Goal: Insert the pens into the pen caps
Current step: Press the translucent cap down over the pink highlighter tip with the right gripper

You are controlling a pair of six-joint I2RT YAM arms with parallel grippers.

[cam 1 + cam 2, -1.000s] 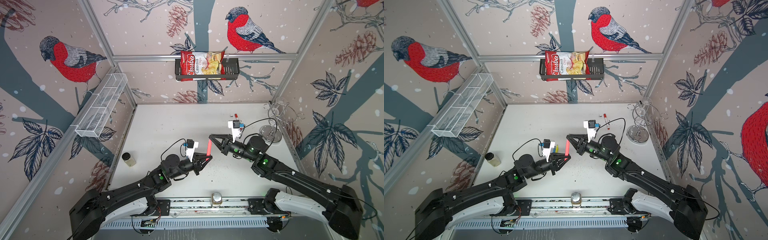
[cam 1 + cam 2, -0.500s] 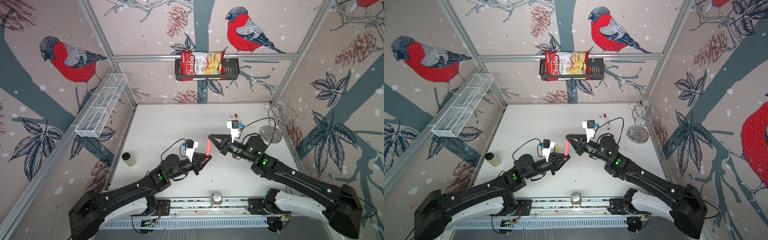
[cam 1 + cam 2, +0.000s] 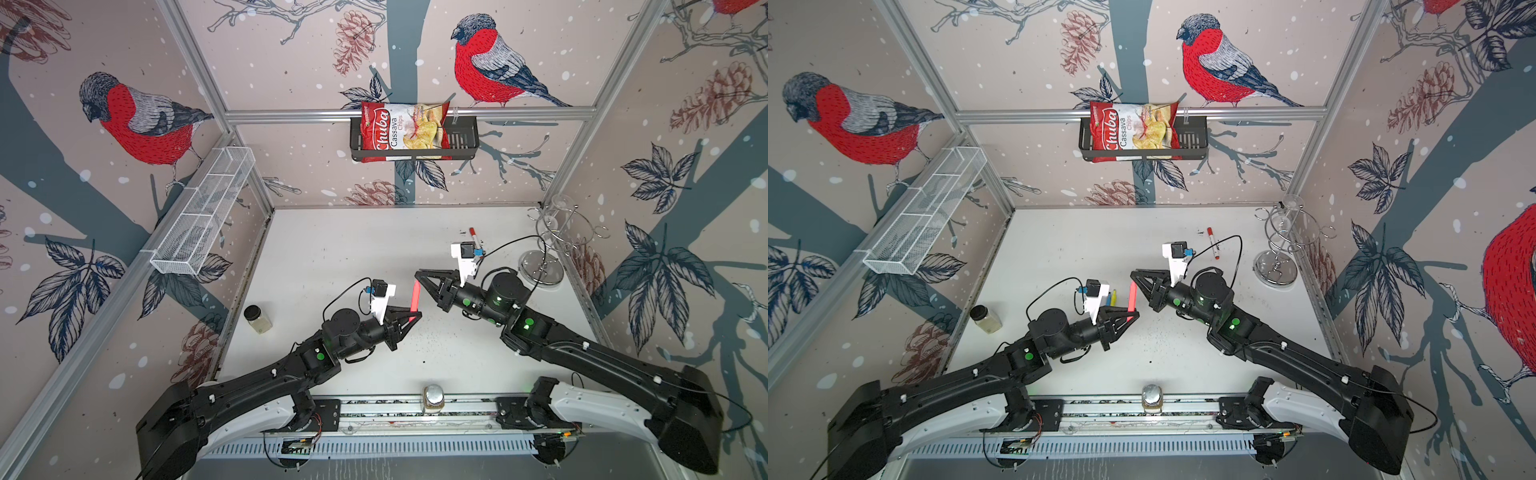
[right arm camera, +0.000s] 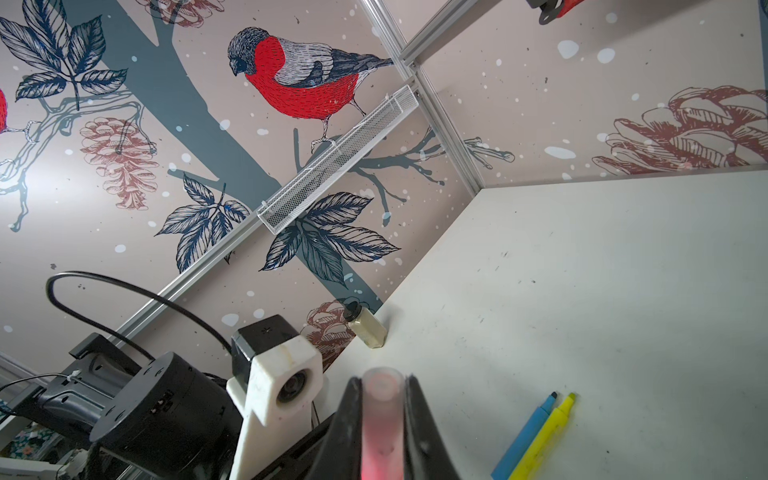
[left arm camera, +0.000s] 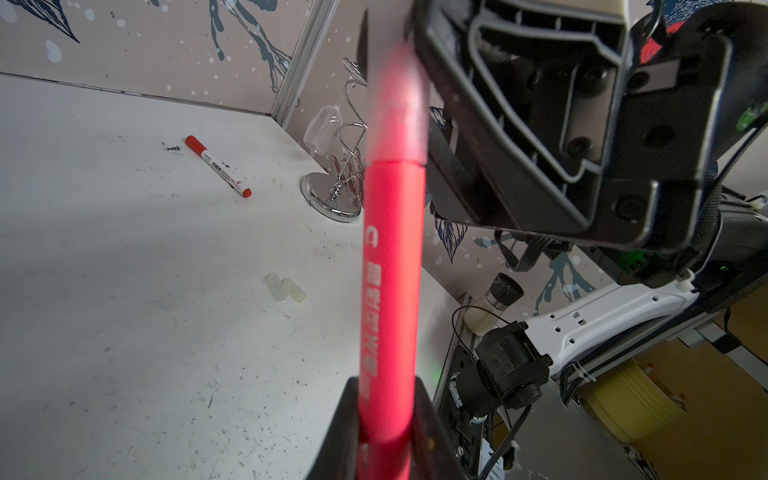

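I have the left gripper (image 3: 415,319) clamped on the lower end of the pink pen (image 3: 414,297), which stands nearly upright above the middle of the table (image 3: 332,249). In the left wrist view its fingers (image 5: 345,415) pinch the barrel from both sides.

The right gripper (image 3: 418,275) reaches in from the opposite side and is closed on a translucent cap (image 5: 397,104) at the pen's top end. In the right wrist view I see pink showing through the cap between the fingers, so the tip is inside it. I cannot tell how far it is seated.

The blue pen (image 4: 524,436) and yellow pen (image 4: 544,437) lie uncapped and side by side on the table, near the left gripper. Two loose caps (image 5: 296,292) lie touching each other on the table. The white pen (image 5: 218,166) lies well apart toward the back, near the glass rack (image 5: 332,199).
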